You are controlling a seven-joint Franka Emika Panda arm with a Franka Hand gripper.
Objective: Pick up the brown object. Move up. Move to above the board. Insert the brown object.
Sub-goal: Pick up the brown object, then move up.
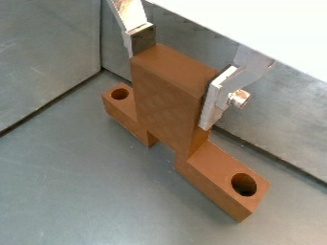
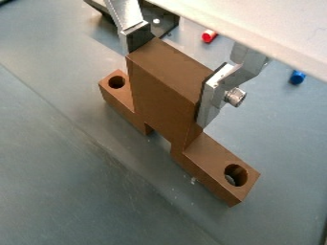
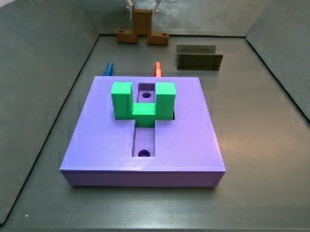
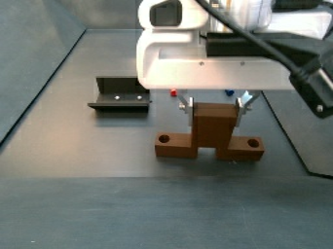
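Brown T-shaped object, two-holed base, between gripper jaws.

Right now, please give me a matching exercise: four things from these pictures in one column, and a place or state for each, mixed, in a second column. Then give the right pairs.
Column 1
1. brown object
2. pincer
3. green piece
4. fixture

Column 2
A. sits on the purple board
B. stands alone on the floor, dark and L-shaped
C. rests on the grey floor, a round hole in each foot
D. its silver fingers lie on both sides of the brown upright block

Right pairs: 1-C, 2-D, 3-A, 4-B
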